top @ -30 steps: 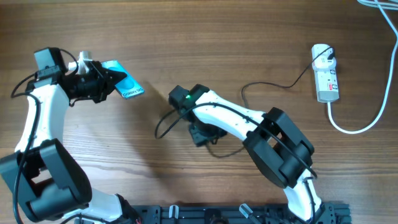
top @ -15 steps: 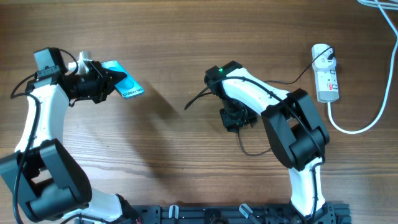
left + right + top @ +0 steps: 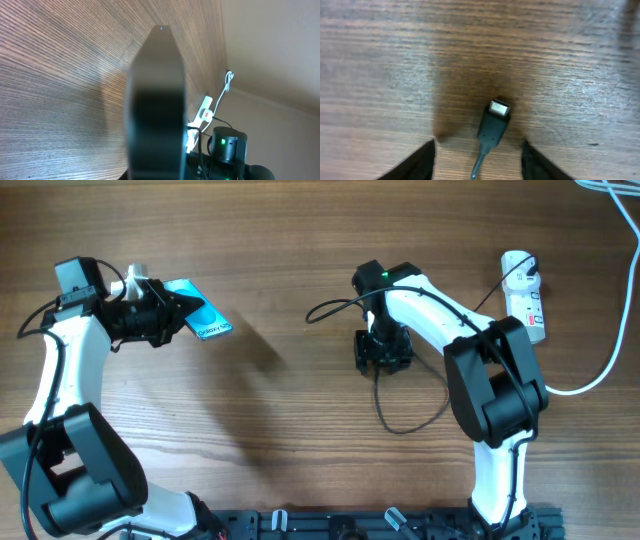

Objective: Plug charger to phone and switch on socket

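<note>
My left gripper (image 3: 168, 317) is shut on the phone (image 3: 204, 320) and holds it at the far left, teal screen up. In the left wrist view the phone is a dark blurred slab (image 3: 155, 100). My right gripper (image 3: 381, 352) hangs over the table's middle. In the right wrist view its fingers (image 3: 477, 145) stand apart, with the charger's connector tip (image 3: 494, 122) between them and touching neither. The thin black charger cable (image 3: 405, 427) loops below that gripper. Its plug (image 3: 530, 275) sits in the white socket (image 3: 523, 300) at the right.
A thick white cord (image 3: 600, 370) curves from the socket to the right edge and back corner. The socket also shows far off in the left wrist view (image 3: 202, 112). A black rail (image 3: 380, 525) runs along the front edge.
My right arm has swung right and towards the back, from the table's middle towards the socket, and the black cable loop has shifted with it. The left arm and phone have not moved.
</note>
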